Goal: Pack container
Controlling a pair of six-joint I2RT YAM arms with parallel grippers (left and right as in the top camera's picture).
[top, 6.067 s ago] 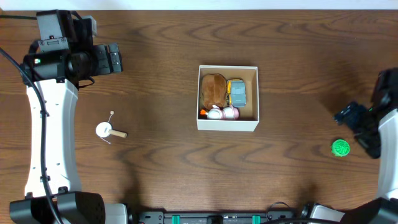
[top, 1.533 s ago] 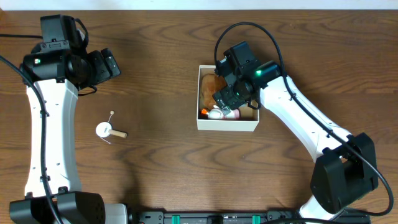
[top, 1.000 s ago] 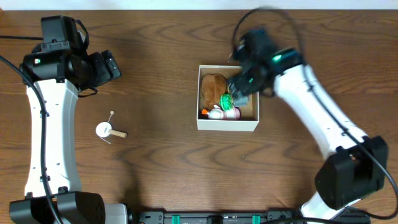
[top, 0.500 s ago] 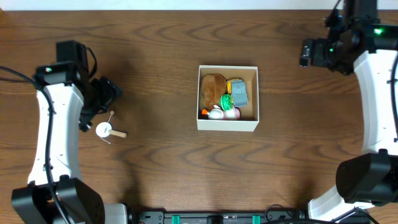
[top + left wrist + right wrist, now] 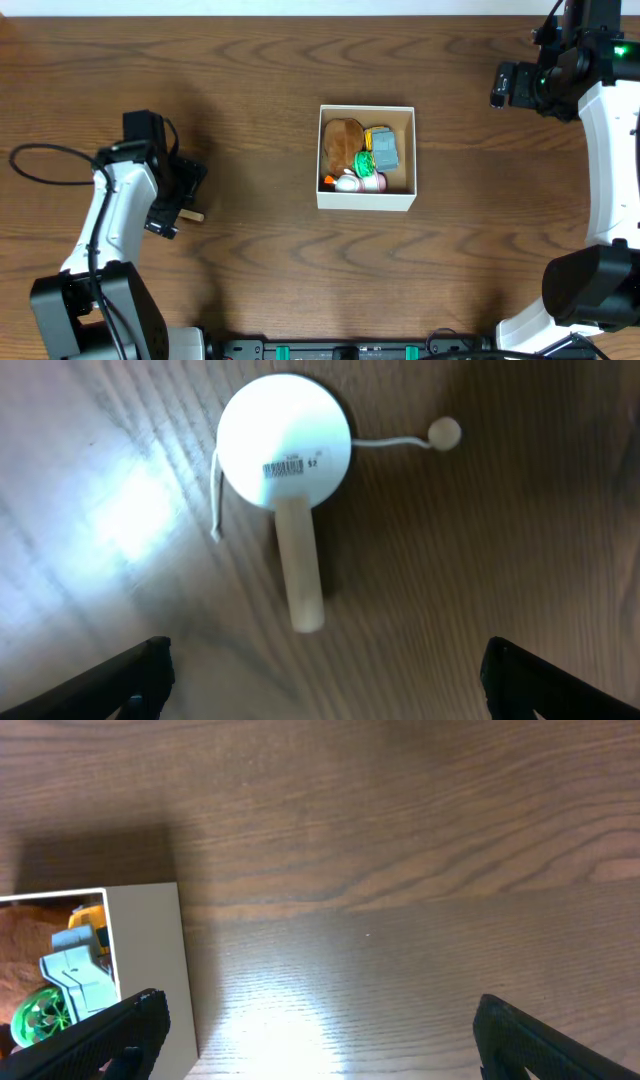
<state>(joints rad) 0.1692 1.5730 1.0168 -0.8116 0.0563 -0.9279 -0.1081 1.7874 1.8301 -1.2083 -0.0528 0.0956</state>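
Only the left wrist view shows the barcode sticker [image 5: 288, 466] on the paddle toy [image 5: 285, 455], under the wide-spread left gripper [image 5: 325, 670]. The right gripper [image 5: 320, 1020], equally spread, hangs well off the container [image 5: 366, 203]. The table [image 5: 260, 120] is glossy brown wood.

The green toy [image 5: 364, 160] has left the 4 o'clock edge of the bench [image 5: 300, 60]. Now we see it inside the container [image 5: 366, 204], just beside the grey toy [image 5: 385, 152], on its 9 o'clock side. The right end effector [image 5: 500, 85] dipped into the container a moment ago. It has now gone back up to 2 o'clock with nothing in it. The left end effector [image 5: 325, 658] has come down from 10 o'clock to 9 o'clock. It now hangs over the little white drum [image 5: 285, 455], its fingers [image 5: 140, 670] spread wide.
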